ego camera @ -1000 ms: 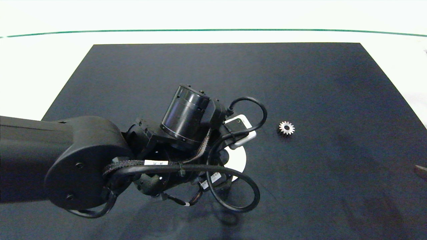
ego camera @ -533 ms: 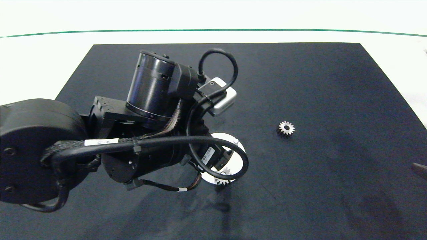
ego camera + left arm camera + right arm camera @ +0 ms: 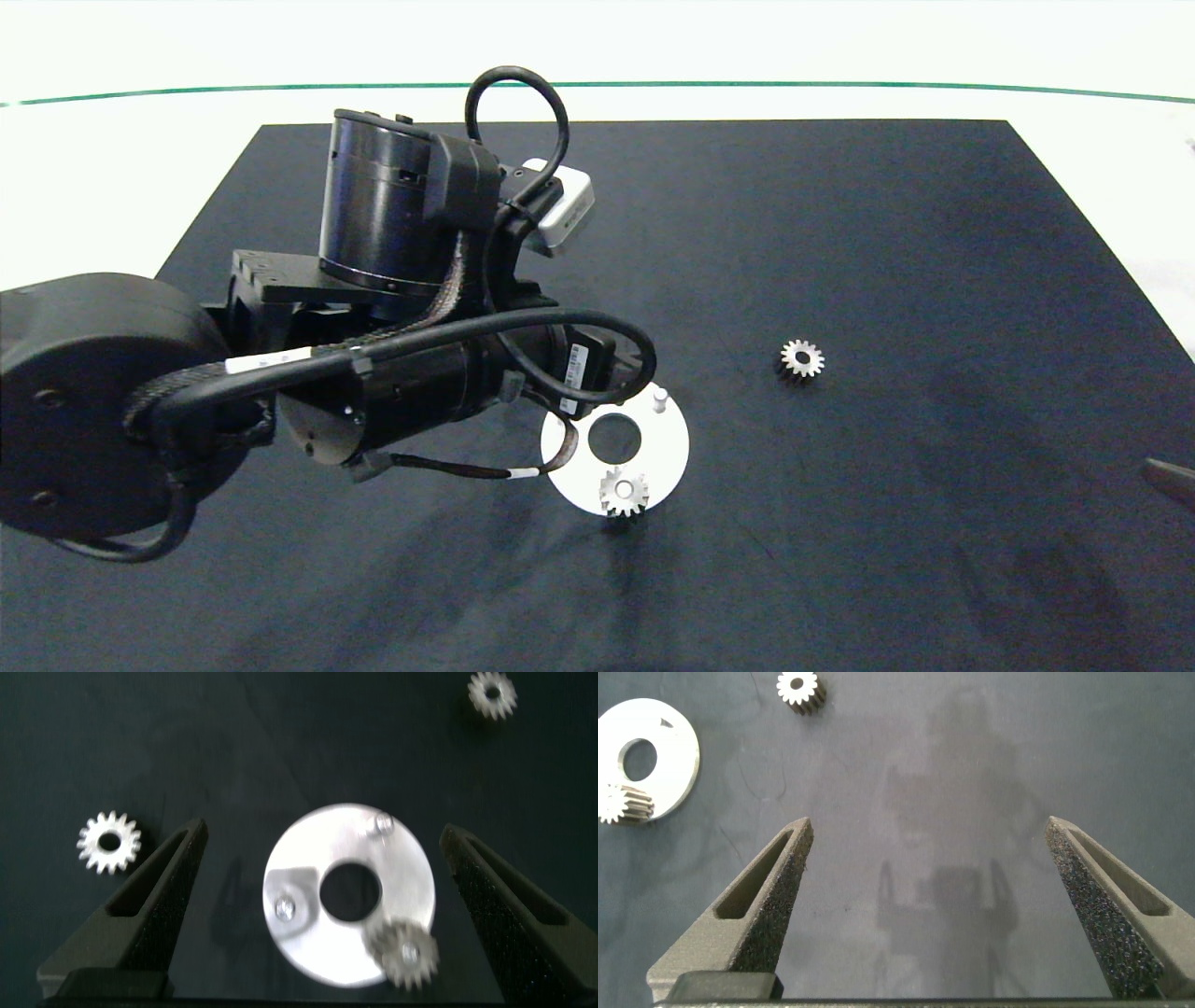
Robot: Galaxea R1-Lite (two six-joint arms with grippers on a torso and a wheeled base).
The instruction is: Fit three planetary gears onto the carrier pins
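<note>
On the black mat (image 3: 887, 523) over a white table (image 3: 112, 168), disc (image 3: 667, 448), both grippers (image 3: 327, 924) (image 3: 929, 915) wide, empty.

A matte black mat (image 3: 840, 233) covers the pale white counter (image 3: 112, 159), which carries a thin green line (image 3: 597, 85) near its far edge. The carrier disc (image 3: 667, 448) is plain white, the gears (image 3: 802, 358) silver-white with dark centre holes, the arm (image 3: 93, 411) glossy black.

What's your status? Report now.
Left gripper open above the carrier disc, empty. Right gripper open, parked over bare mat. One gear seated on a pin; two pins bare; two gears loose on the mat. Nothing blocking.
</note>
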